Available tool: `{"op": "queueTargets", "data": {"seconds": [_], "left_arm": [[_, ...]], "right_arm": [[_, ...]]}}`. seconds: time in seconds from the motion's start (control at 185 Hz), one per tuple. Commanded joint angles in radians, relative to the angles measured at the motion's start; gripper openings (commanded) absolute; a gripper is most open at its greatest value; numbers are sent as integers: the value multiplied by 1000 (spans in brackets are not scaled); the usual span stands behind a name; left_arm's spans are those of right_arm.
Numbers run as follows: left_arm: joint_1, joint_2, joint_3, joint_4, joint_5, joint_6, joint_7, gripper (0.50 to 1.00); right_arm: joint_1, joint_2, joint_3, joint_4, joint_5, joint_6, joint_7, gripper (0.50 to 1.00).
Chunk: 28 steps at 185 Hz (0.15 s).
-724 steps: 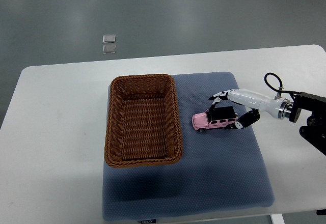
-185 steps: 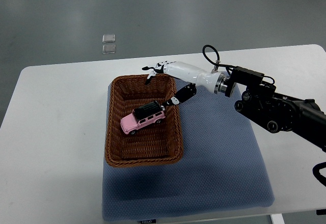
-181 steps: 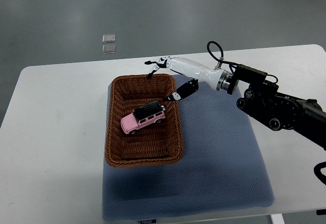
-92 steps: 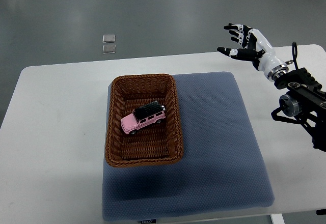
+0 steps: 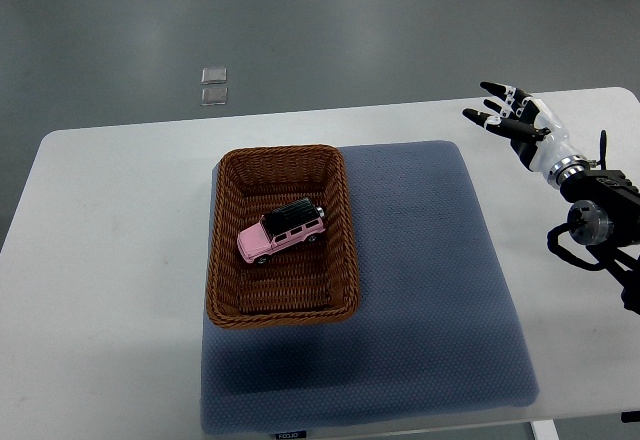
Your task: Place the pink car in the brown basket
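The car point(image 5: 282, 231) is sitting inside the basket point(image 5: 222, 260), roughly in the middle of it, resting on its wheels on the woven floor. It's angled a bit, black roof up, with its nose pointing toward the basket's lower-left corner and its tail toward the right wall. It looks like its tail is touching the right wall.

The basket itself sits on the left part of a blue-grey mat point(image 5: 430, 280), and the mat lies on a white table point(image 5: 110, 290).

The right hand point(image 5: 520, 122) is way off to the right of the basket, out past the mat's far right corner and above the table edge. Its fingers point(image 5: 497, 89) are spread out and loose, pointing up and to the left, holding nothing at all. So the car and the hand are well apart, with the whole bare stretch of mat between them. The arm behind the hand comes in from the right edge, dark joints and a cable showing.

Beyond the table, on the grey floor above the basket, there are two small clear squares point(image 5: 214, 84).
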Motion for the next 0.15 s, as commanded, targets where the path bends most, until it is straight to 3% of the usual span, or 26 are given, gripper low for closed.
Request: {"op": "queueTargets", "data": {"seconds": [0.0,0.146], "left_arm": [[0,0,-1,0,0,0,0,1000],[0,0,-1,0,0,0,0,1000]], "right_arm": [[-1,1,1,-13,0,0,0,913],[-7,1,-1,-16,0,3,2,913]]}}
